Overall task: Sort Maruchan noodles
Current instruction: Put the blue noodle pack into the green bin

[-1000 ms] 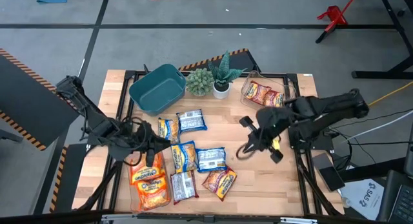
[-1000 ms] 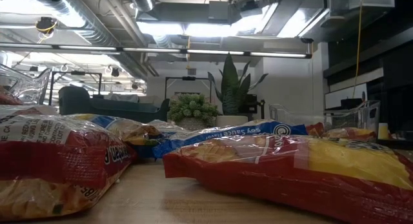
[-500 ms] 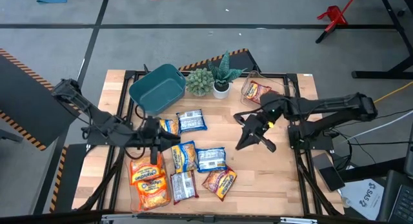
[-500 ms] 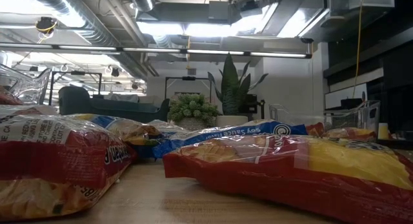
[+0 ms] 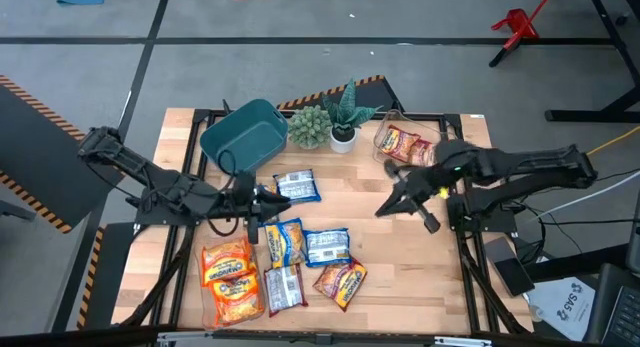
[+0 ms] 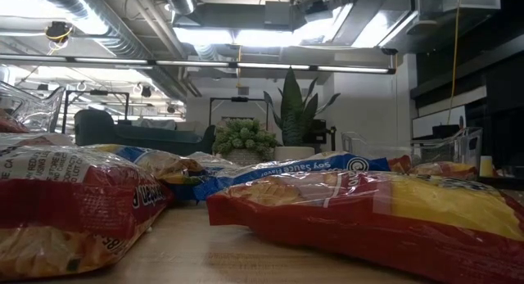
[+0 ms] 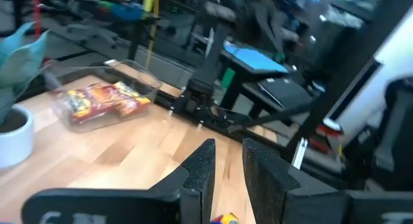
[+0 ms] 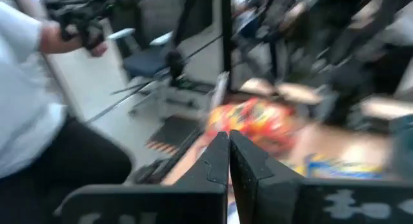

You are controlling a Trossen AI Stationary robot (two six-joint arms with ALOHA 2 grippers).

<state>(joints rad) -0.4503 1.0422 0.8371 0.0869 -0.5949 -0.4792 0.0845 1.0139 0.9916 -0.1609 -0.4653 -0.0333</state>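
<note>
Several Maruchan noodle packets lie flat on the wooden table: blue-yellow ones (image 5: 288,240), blue-white ones (image 5: 297,187) (image 5: 327,245), a red one (image 5: 340,281) and a silvery one (image 5: 283,287). Orange packets (image 5: 230,277) lie in a clear tub at the near left, and red packets (image 5: 405,145) in a clear tub at the far right. My left gripper (image 5: 268,201) (image 7: 229,166) hovers over a blue-yellow packet (image 5: 262,194), narrowly open and touching nothing. My right gripper (image 5: 384,209) (image 8: 228,153) hangs shut and empty over bare wood right of the packets.
A teal bin (image 5: 243,135) sits at the far left, with two potted plants (image 5: 310,127) (image 5: 345,117) beside it. Bare wood lies between the packets and the right arm. In the low view, packets (image 6: 368,210) fill the foreground. A person (image 8: 39,121) shows beyond the table.
My left gripper has moved a little toward the table's right and far edge, ending over the blue-yellow packet. My right gripper has shifted a little toward the far edge. No packet has moved.
</note>
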